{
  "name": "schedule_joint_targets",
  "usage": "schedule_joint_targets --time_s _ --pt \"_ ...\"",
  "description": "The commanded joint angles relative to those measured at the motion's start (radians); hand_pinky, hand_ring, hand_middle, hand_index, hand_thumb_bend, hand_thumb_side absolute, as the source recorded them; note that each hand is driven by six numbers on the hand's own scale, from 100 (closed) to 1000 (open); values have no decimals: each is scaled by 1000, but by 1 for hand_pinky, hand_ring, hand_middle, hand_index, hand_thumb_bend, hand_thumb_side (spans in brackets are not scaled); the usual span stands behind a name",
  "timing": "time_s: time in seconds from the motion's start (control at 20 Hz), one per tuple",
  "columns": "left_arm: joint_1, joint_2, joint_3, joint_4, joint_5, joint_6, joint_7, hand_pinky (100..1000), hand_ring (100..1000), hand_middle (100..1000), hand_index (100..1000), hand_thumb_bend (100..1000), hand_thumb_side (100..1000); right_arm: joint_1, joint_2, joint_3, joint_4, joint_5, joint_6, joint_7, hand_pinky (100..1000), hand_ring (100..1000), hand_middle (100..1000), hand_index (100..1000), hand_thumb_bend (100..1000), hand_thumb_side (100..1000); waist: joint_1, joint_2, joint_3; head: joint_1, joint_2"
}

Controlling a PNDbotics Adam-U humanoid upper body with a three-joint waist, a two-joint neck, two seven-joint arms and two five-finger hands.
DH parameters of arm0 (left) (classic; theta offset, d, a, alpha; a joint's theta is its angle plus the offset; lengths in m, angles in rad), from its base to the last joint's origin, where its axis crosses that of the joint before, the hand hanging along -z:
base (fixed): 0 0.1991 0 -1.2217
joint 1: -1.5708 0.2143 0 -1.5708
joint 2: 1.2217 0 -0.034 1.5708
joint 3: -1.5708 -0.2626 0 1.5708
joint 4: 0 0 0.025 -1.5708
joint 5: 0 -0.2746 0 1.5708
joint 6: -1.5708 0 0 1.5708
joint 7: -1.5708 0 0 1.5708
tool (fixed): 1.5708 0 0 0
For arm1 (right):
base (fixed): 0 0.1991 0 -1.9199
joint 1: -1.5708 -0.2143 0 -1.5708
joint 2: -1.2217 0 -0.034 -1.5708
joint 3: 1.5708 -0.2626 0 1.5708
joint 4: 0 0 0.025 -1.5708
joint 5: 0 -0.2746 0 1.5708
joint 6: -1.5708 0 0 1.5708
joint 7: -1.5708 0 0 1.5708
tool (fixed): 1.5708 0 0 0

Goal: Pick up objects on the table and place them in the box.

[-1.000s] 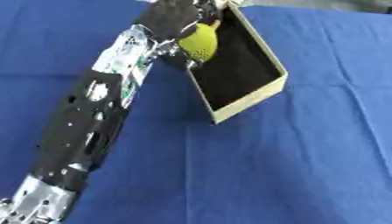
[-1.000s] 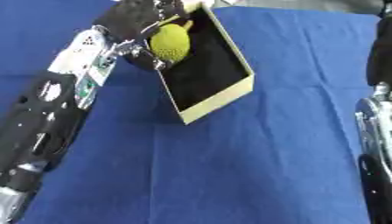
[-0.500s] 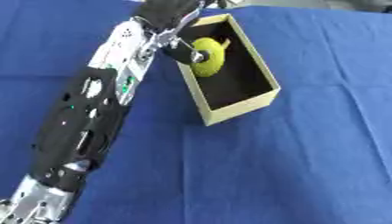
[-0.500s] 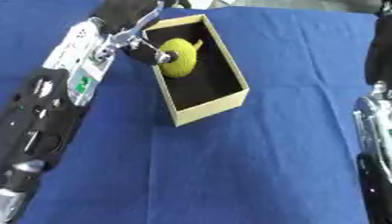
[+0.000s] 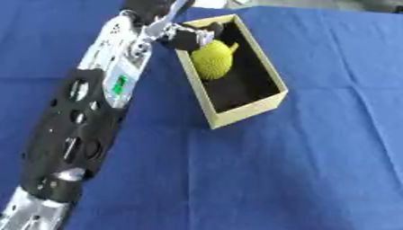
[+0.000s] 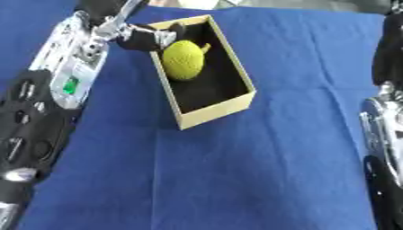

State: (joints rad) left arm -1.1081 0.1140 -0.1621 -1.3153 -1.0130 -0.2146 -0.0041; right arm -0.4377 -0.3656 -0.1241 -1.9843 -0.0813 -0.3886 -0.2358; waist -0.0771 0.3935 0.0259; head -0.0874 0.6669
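Observation:
An open tan cardboard box (image 5: pixel 245 109) with a dark inside lies on the blue cloth at upper centre. A yellow knitted fruit (image 5: pixel 210 59) with a small stem rests inside it, against the left wall near the far end. My left arm reaches up from the lower left, and my left hand (image 5: pixel 189 37) hangs over the box's far left corner. Its dark fingers are spread beside the top of the fruit, and I see no curl round it. Only part of my right arm (image 6: pixel 384 134) shows, along the right edge of the right eye view.
The blue cloth (image 5: pixel 299 170) covers the whole table, with creases across it. My long black and silver left forearm (image 5: pixel 87 121) lies over the cloth to the left of the box. Something pale (image 5: pixel 211 3) sits at the far edge.
The fruit has gone from hanging in my left hand above the box to lying inside it. The hand has risen and let go.

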Motion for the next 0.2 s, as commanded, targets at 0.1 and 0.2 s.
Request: schedule_joint_targets --time_s 0.1,0.2 --pt "11 94 45 -116 67 17 63 764 613 709 712 191 100 3 -43 -28 -16 17 -5 -29 755 707 574 786 100 611 7 -29 12 -38 6" --pt "37 144 66 -169 99 37 96 769 619 715 711 179 100 13 -55 -35 -16 29 -8 -43 756 708 575 786 100 608 11 -30 30 -65 7"
